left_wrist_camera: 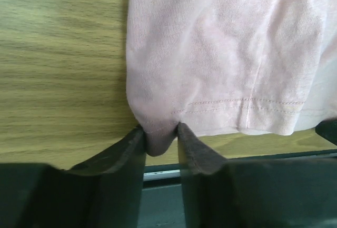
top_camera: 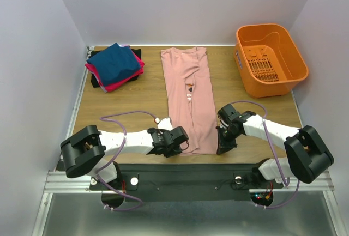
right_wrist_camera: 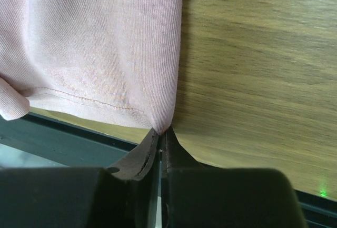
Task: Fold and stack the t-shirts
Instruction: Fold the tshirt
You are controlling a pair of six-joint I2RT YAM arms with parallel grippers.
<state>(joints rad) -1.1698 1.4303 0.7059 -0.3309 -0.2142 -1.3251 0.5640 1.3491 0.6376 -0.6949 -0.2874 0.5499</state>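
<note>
We saw left fingers (left_wrist_camera: 126, 157) nipped on the pink t-shirt (left_wrist_camera: 221, 54) hem corner, narrow gap stuffed with cloth; right fingers (right_wrist_camera: 181, 159) nearly shut, pinching the other corner. Shirt lay flat on tabletop (left_wrist_camera: 58, 54) beyond both.

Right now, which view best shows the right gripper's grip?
Right wrist: the right gripper shows close up, jaws shut on the pink shirt's hem corner. The top view shows it small, at the shirt's near edge. The left wrist view shows the left gripper's corner, not this grip.
</note>
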